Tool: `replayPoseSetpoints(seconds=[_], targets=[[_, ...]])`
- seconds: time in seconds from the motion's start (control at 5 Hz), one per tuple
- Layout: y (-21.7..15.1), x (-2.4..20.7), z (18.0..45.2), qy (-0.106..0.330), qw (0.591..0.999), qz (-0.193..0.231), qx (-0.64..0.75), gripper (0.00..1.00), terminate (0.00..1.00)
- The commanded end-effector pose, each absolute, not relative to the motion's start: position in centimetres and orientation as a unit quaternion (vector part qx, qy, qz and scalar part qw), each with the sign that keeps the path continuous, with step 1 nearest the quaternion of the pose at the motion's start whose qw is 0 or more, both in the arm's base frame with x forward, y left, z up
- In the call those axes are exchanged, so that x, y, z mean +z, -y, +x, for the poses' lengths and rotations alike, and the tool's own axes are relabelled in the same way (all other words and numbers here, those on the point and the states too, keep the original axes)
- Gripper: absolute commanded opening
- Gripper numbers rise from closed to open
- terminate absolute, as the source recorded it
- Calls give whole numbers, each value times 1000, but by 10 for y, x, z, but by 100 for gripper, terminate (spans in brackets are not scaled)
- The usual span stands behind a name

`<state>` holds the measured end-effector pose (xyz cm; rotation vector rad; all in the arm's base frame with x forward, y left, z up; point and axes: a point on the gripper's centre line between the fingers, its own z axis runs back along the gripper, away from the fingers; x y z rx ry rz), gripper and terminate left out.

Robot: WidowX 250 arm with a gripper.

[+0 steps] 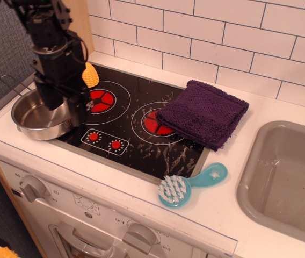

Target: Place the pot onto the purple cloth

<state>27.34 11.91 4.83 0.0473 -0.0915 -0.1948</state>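
Note:
The shiny steel pot [31,115] sits on the front left corner of the black stovetop [136,140], its thin wire handle [8,80] pointing back left. The purple cloth [203,113] lies folded over the stove's back right corner, partly covering the right burner. My black gripper [61,110] hangs down over the pot's right rim. Its jaws look spread, one finger [46,97] inside the pot and the other [76,110] outside it on the stove side. The pot rests on the stove.
A yellow toy corn cob [90,75] stands behind the left burner, close to my arm. A teal dish brush [187,185] lies on the white counter in front of the cloth. A grey sink [287,177] is at the right. A tiled wall runs behind.

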Motion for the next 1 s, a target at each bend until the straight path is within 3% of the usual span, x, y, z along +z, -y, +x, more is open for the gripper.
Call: replayPoseSetpoints(seconds=[0.0,0.4,0.8], targets=[[-107,34,281,37,994,16,-98,0,0],[-107,21,266,26,997,-1,-73,0,0],[-98,37,254,42,999,9,-25,0,0]])
